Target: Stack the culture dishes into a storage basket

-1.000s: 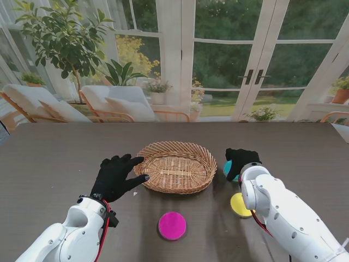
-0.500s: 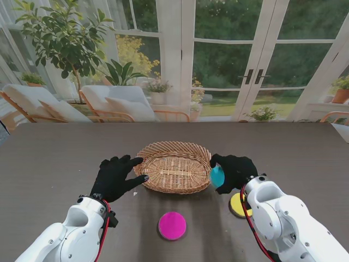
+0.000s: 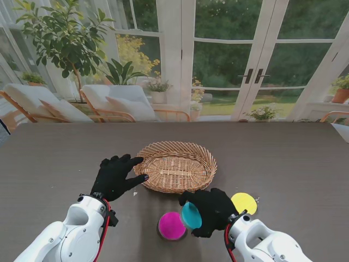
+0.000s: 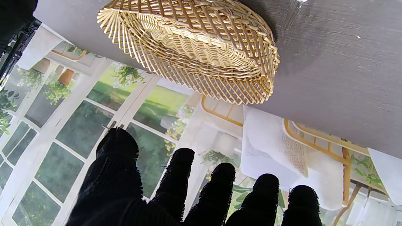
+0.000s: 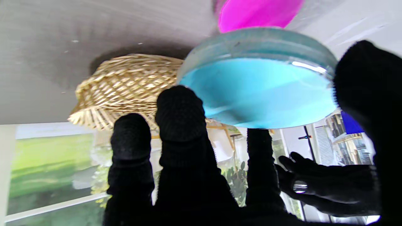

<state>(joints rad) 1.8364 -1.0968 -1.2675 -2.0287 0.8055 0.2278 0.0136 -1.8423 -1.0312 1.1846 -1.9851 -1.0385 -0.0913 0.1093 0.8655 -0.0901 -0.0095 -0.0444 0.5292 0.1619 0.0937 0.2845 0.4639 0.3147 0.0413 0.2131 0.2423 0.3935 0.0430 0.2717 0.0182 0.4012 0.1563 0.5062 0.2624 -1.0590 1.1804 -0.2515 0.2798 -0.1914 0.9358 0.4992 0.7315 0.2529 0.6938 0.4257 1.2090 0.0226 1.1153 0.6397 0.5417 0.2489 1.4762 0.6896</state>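
A wicker basket (image 3: 175,166) sits mid-table with nothing showing in it. My right hand (image 3: 210,210) is shut on a cyan culture dish (image 3: 191,215), held tilted just right of the magenta dish (image 3: 171,225) on the table near me. The right wrist view shows the cyan dish (image 5: 260,88) pinched between thumb and fingers, with the magenta dish (image 5: 257,12) and basket (image 5: 125,88) beyond it. A yellow dish (image 3: 244,203) lies to the right. My left hand (image 3: 115,176) rests open beside the basket's left rim; the left wrist view shows its fingers (image 4: 216,194) short of the basket (image 4: 201,47).
The dark wood-grain table (image 3: 54,158) stretches wide on both sides of the basket. A tiny pale speck (image 3: 135,193) lies by my left hand. Beyond the far edge are windows, chairs and plants.
My right hand lifted the cyan dish from the table right of the basket and carried it left and nearer to me, beside the magenta dish. The yellow dish is now uncovered. My left hand stayed put.
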